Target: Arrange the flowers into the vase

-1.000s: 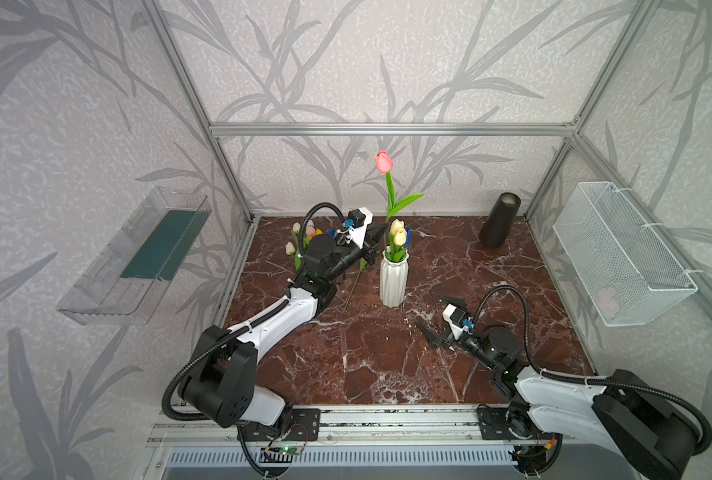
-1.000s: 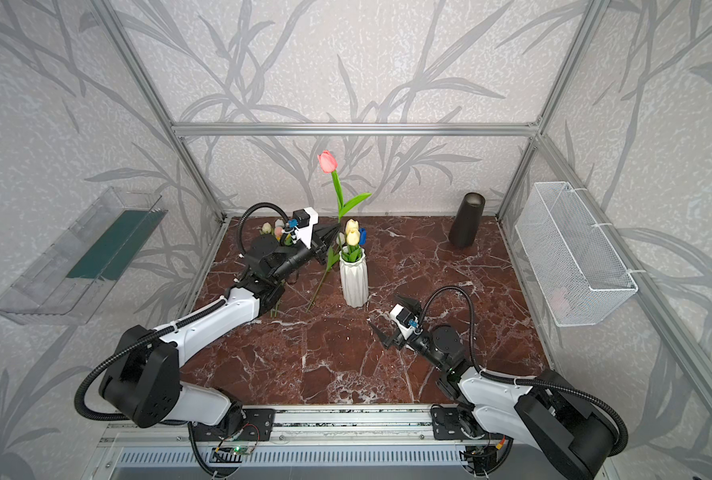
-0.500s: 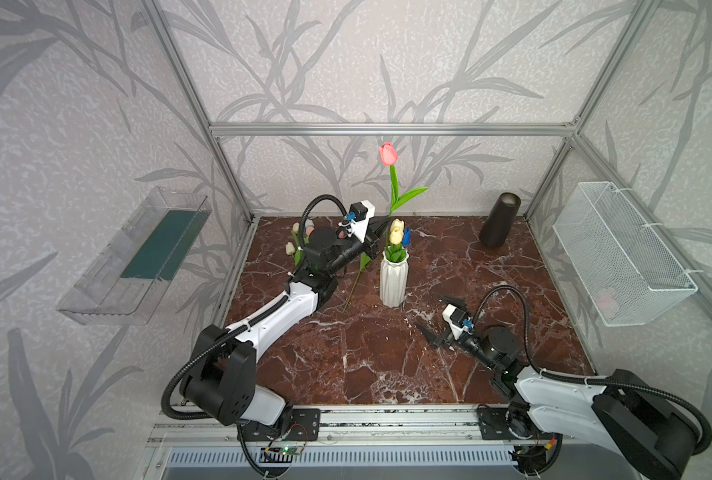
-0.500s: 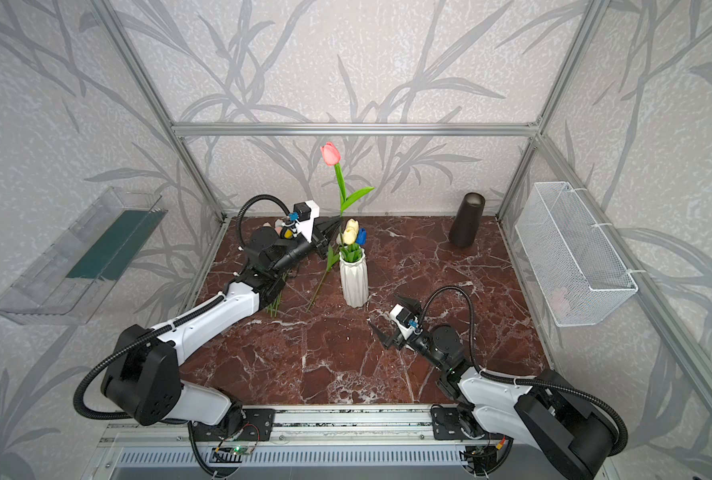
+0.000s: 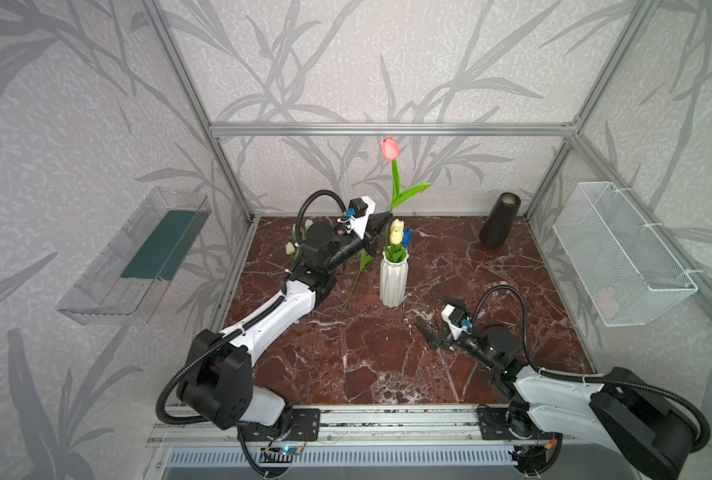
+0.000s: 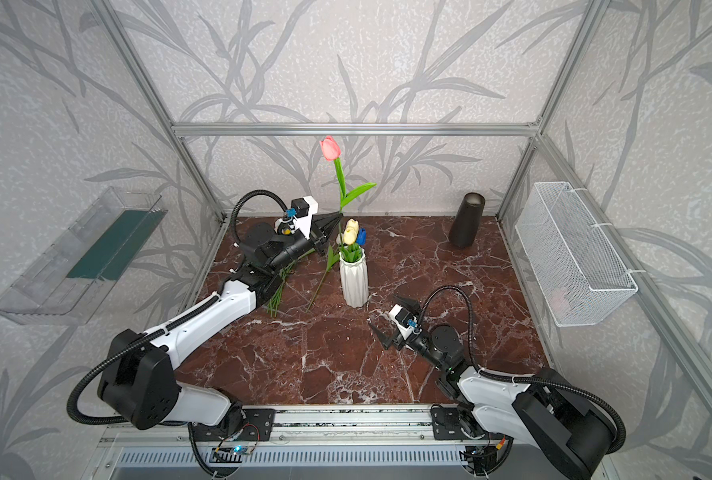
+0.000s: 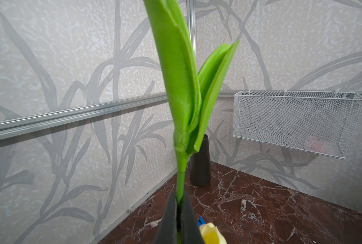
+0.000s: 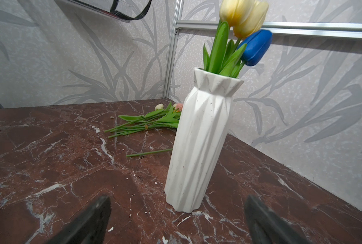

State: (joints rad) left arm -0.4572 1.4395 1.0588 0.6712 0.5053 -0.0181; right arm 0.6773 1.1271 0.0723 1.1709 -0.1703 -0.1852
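The pink tulip (image 5: 389,148) is pinched mid-stem by the left gripper (image 5: 383,218) and held upright just left of the vase (image 5: 393,282), probably for lifting its end over the rim. The right gripper (image 5: 431,313) is poised spread nearer, perhaps for steadying.

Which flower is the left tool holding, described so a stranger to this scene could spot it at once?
Find the white ribbed vase near the middle of the marble table. Just left of it in a top view, the left tool is shut on a long green stem. That pink tulip alone stands high above the yellow and blue tulips in the vase.
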